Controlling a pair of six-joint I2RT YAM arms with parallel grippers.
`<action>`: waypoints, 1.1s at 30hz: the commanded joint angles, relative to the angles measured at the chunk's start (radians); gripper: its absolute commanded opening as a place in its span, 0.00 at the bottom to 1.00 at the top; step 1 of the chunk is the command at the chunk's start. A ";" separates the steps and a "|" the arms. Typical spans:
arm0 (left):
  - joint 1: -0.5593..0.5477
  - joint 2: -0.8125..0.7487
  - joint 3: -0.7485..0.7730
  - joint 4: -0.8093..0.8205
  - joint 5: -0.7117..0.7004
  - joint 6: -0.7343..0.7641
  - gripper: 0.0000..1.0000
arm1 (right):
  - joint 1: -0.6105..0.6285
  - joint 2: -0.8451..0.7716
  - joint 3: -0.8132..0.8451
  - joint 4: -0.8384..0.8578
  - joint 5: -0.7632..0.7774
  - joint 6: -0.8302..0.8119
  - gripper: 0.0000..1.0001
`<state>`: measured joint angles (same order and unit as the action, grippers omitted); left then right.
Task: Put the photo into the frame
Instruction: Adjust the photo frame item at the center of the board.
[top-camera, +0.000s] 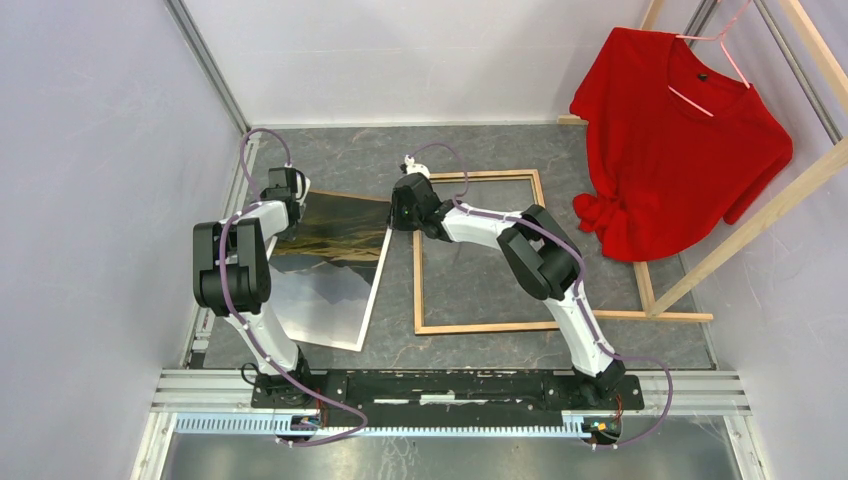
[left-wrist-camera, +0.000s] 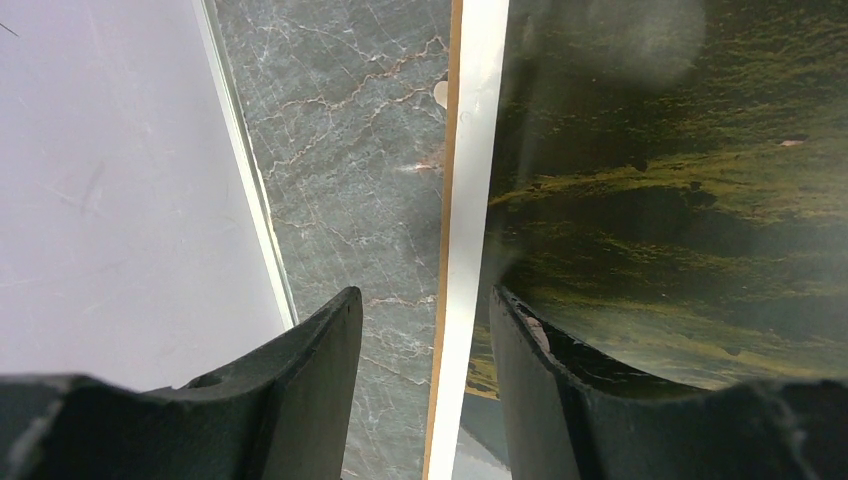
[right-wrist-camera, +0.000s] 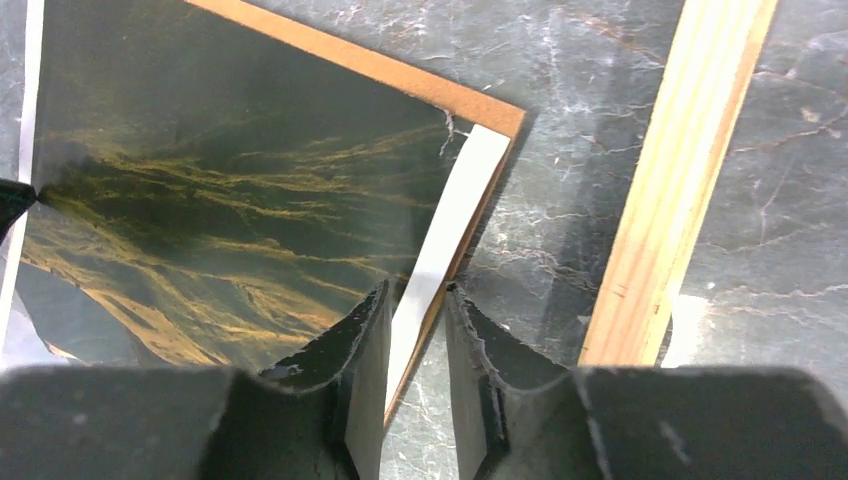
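**Entry: the photo (top-camera: 335, 262).** Flat on the counter (top-camera: 340, 150), just left of the frame (top-camera: 490, 326), over a brown backing board (right-wrist-camera: 400, 75).

**Left gripper (left-wrist-camera: 422, 300).** Jaws wide apart, straddling the white border, holding nothing.

**Right gripper (right-wrist-camera: 415, 290).** Jaws nearly together at the photo's corner edge; I cannot tell whether they pinch it.

**Hazards, as I judge them.** Closing may seize the board with the print. Uneven lifting could crease the corner.

- The grey marbled table (top-camera: 480, 345) is carrying everything in front of me.
- The frame (top-camera: 417, 285) is lying flat on it right of centre, pale wood side up.
- A brown backing board (right-wrist-camera: 400, 76) is lying flat just left of the frame, with the photo (top-camera: 335, 250) resting on top.
- A wooden rack's base (top-camera: 680, 317) is sitting along the right side.
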<state>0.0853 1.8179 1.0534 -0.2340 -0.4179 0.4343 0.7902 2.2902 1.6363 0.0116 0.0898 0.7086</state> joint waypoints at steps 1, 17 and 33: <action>-0.003 0.045 -0.039 -0.033 0.060 0.012 0.58 | 0.009 -0.015 0.006 0.043 -0.003 0.011 0.26; 0.002 0.010 -0.032 -0.063 0.065 0.012 0.66 | 0.009 -0.053 -0.015 0.070 -0.009 0.007 0.00; 0.064 -0.085 0.063 -0.188 0.104 0.000 0.89 | 0.008 -0.224 -0.171 0.130 0.003 -0.012 0.00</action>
<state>0.1295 1.7760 1.1011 -0.3996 -0.3336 0.4458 0.7979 2.1212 1.4860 0.1066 0.0826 0.7090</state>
